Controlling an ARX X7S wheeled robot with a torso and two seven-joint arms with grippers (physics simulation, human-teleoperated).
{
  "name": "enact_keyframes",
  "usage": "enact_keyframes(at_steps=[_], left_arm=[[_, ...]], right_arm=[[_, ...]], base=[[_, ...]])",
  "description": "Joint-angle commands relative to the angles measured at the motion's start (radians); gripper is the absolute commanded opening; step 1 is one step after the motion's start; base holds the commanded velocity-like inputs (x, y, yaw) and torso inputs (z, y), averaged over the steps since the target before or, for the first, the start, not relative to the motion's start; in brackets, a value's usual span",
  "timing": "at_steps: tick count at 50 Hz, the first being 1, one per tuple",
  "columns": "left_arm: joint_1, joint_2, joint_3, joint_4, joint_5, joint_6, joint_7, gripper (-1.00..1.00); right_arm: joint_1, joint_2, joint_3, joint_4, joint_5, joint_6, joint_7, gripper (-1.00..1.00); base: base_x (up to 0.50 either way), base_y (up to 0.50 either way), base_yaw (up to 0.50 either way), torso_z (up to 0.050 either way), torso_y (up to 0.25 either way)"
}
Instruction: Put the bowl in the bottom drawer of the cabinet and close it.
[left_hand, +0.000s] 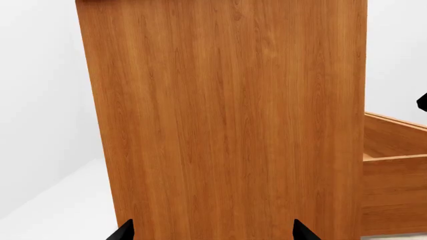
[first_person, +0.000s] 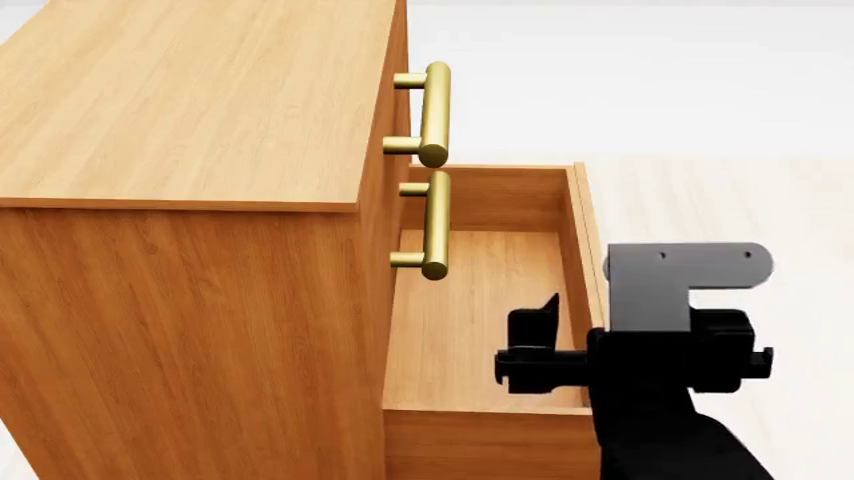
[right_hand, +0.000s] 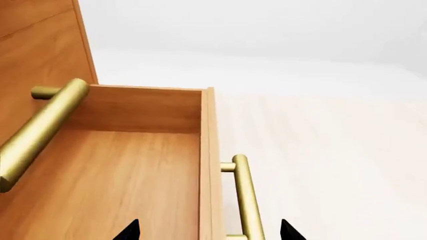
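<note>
Head view: got the cabinet (first_person: 187, 100) filling the 9 o'clock side, with the bottom drawer (first_person: 583, 240) pulled well out toward 3 o'clock, two upper handles (first_person: 434, 100) lined up above it. Down at 5 o'clock, the right gripper (first_person: 531, 345) hanging over the drawer's front wall, fingers pointing down and to 12 o'clock. Hard to read the jaws from up there, but the right wrist view sorts it out: right gripper (right_hand: 208, 232) spread wide, nothing held, one black tip over the drawer floor and the other out past the drawer handle (right_hand: 245, 200), which the head view hides behind the arm. Left gripper (left_hand: 213, 232) only in its own wrist view: tips wide apart too, gripping nothing, facing the cabinet's plain side panel (left_hand: 220, 125), open drawer (left_hand: 393, 175) peeking out beyond it. Can't tell where the bowl is from any of the three.
</note>
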Motion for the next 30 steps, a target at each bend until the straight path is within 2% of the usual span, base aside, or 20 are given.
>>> enact_keyframes(at_steps=[1,30], left_arm=[[-0.001,-0.004,0.004,0.001,0.001,-0.002,-0.006,1.00],[-0.006,-0.014,0.014,0.001,-0.001,-0.004,-0.020,1.00]], right_arm=[[0.046,0.003,-0.008,0.061,0.021,0.071,-0.013,1.00],[0.141,0.001,-0.012,0.217,0.040,0.156,-0.021,1.00]], base=[[0.00,0.00,0.00,0.000,0.000],[0.00,0.00,0.00,0.000,0.000]])
